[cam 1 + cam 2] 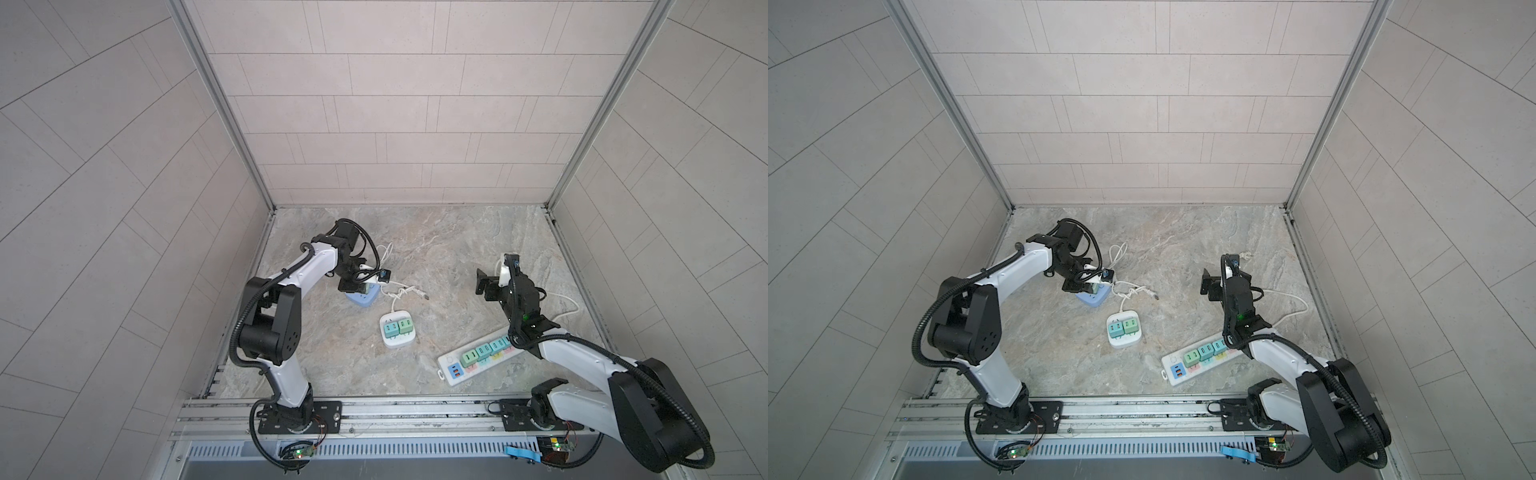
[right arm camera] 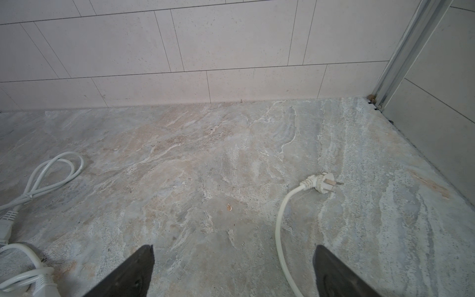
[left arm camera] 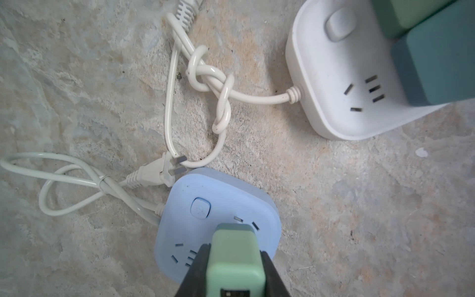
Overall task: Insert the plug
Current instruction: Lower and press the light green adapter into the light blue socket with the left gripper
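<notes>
left gripper [image 3: 234,250] pinches the green plug [image 3: 235,237], its nose down against the blue socket [image 3: 205,190]; i can't tell if the prongs are in. right gripper [image 2: 234,250] hangs spread wide, empty, over the floor [image 2: 205,159].
</notes>
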`<action>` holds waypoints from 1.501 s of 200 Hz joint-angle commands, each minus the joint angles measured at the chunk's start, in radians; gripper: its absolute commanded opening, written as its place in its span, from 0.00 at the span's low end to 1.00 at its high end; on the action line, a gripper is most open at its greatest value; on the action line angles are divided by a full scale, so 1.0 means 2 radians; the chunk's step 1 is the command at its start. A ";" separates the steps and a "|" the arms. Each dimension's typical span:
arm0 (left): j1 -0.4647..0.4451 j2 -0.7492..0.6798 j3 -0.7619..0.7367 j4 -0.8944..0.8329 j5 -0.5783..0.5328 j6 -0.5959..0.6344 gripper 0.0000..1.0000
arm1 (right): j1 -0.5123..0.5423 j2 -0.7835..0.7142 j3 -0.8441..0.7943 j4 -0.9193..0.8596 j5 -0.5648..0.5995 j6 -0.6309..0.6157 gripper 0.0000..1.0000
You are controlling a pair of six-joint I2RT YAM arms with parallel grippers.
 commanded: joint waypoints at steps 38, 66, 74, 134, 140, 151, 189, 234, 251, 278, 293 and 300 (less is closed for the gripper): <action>0.003 0.033 0.044 -0.055 0.030 0.053 0.00 | -0.001 -0.008 -0.007 0.018 0.011 0.008 0.98; 0.003 0.052 0.054 -0.073 0.019 0.064 0.00 | -0.001 -0.007 -0.007 0.019 0.011 0.008 0.98; 0.003 0.054 0.053 -0.074 0.014 0.067 0.00 | -0.001 -0.008 -0.007 0.020 0.012 0.008 0.98; 0.003 0.053 0.048 -0.086 -0.001 0.090 0.00 | -0.001 -0.009 -0.009 0.022 0.012 0.009 0.98; 0.002 0.053 0.048 -0.089 -0.002 0.093 0.00 | -0.001 -0.009 -0.010 0.022 0.012 0.008 0.98; 0.002 0.050 0.046 -0.093 -0.002 0.102 0.00 | -0.001 -0.010 -0.010 0.023 0.013 0.009 0.98; -0.008 0.049 0.044 -0.106 -0.015 0.100 0.00 | -0.001 -0.010 -0.010 0.023 0.014 0.009 0.98; -0.010 0.050 0.040 -0.109 -0.020 0.091 0.00 | -0.001 -0.012 -0.012 0.024 0.016 0.009 0.98; -0.010 0.054 0.039 -0.104 -0.016 0.090 0.00 | -0.001 -0.012 -0.013 0.024 0.015 0.010 0.98; -0.007 0.072 0.044 -0.104 -0.010 0.075 0.00 | -0.001 -0.014 -0.014 0.025 0.017 0.009 0.98; -0.007 0.081 0.044 -0.103 -0.009 0.067 0.00 | -0.001 -0.015 -0.016 0.028 0.015 0.009 0.98; -0.007 0.085 0.042 -0.102 -0.008 0.068 0.00 | -0.001 -0.015 -0.017 0.029 0.015 0.009 0.98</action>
